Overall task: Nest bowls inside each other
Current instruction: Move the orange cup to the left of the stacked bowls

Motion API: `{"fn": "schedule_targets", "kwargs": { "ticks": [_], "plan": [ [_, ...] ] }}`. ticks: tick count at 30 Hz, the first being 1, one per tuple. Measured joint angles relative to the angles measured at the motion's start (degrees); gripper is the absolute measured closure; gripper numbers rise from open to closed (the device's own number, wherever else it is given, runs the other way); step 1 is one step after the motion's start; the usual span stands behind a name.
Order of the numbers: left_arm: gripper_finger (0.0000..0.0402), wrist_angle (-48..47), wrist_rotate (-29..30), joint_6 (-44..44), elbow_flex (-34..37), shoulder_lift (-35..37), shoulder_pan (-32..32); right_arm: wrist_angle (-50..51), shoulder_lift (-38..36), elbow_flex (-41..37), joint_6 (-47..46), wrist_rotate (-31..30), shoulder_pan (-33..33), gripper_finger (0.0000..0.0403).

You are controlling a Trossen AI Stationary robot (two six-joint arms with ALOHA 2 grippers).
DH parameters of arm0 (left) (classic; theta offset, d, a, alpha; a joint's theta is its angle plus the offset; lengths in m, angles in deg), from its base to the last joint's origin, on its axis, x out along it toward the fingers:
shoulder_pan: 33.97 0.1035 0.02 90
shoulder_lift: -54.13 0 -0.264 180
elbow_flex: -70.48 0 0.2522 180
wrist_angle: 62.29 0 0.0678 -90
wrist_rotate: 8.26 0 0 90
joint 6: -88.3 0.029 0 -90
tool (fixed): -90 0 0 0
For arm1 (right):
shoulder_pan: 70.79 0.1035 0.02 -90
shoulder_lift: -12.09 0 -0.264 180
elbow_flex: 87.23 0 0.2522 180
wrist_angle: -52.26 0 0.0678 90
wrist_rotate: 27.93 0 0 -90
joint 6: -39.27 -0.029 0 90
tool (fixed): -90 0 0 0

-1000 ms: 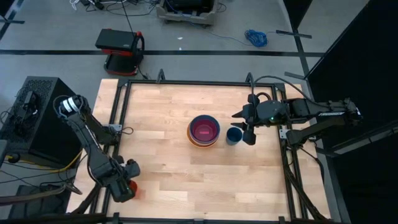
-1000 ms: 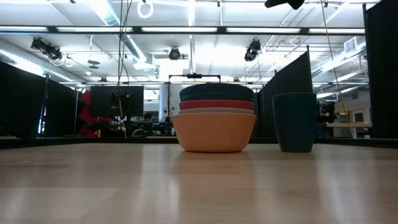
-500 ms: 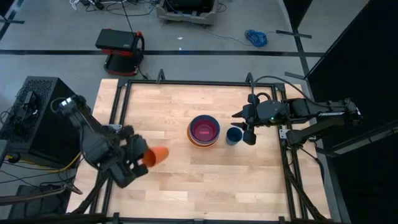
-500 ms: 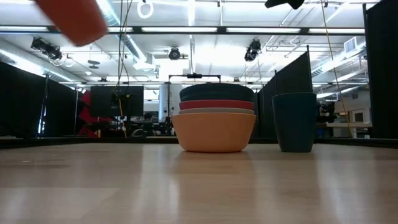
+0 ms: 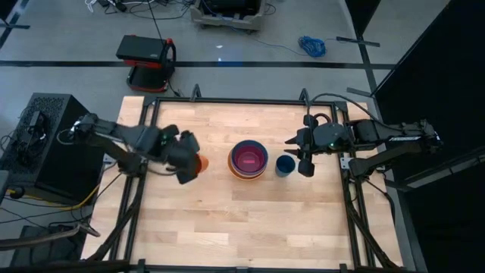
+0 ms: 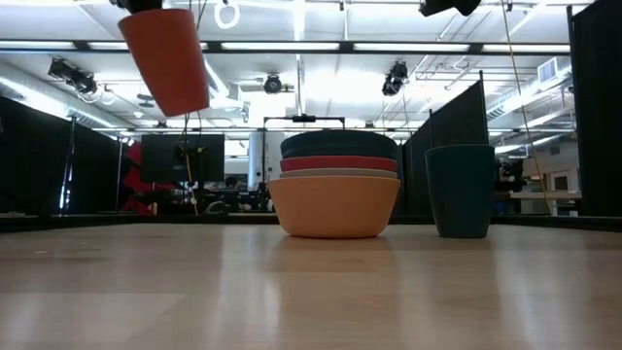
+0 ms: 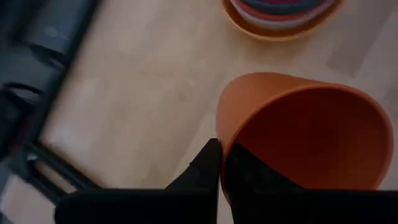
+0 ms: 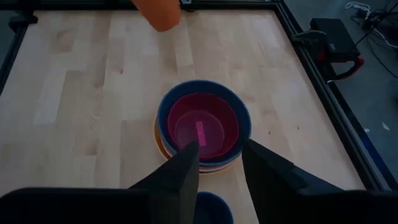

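here the left gripper (image 5: 189, 162) is clamped on the orange cup (image 6: 165, 58), aloft beside the nested bowls (image 5: 248, 159); the right gripper (image 5: 301, 155) hovers part-open, empty, above the dark-blue cup (image 5: 285, 164).

The left gripper (image 5: 189, 163), clamped on the orange cup (image 6: 165, 60), is swinging it up from the table's near-left corner toward the stacked bowls (image 5: 248, 159), now hanging just left of them.

The table (image 5: 227, 220) under me was pale planked wood with a soft satin sheen. The nested bowls (image 5: 248, 159) looked like smooth matt plastic, as did the orange cup (image 7: 311, 134) pinched in my matt black left fingers (image 7: 208, 165) and the dark-blue cup (image 6: 460, 191).
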Motion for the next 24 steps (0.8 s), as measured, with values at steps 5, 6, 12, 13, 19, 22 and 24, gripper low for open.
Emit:
{"fn": "schedule_targets", "kwargs": {
  "ticks": [5,6,12,13,19,22,24],
  "plan": [
    [0.0402,4.8,-11.1,12.4,0.1,-0.1,10.3,-0.1,-0.1,0.0,0.1,0.0,0.0,0.0286],
    [0.0402,5.0,-12.3,13.9,0.1,-0.2,12.2,0.0,-0.1,0.0,0.1,0.0,0.0,0.0285],
    [0.0402,5.2,-16.5,19.5,0.1,-2.8,18.5,0.0,-0.1,0.0,0.1,0.0,0.0,0.0286],
    [0.0402,5.3,-17.1,20.3,0.1,-3.5,19.1,0.0,-0.1,0.0,0.2,0.0,0.0,0.0287],
    [0.0402,5.6,-21.0,25.0,0.1,-7.6,23.0,0.0,-0.1,0.0,0.2,0.0,0.0,0.0290],
    [0.0402,5.8,-23.0,27.3,0.1,-9.7,25.0,0.0,-0.1,0.0,0.2,0.0,0.0,0.0292],
    [0.0402,5.9,-24.2,28.9,0.1,-11.1,26.2,0.0,-0.1,0.0,0.2,0.0,0.0,0.0293]
  ]
}}
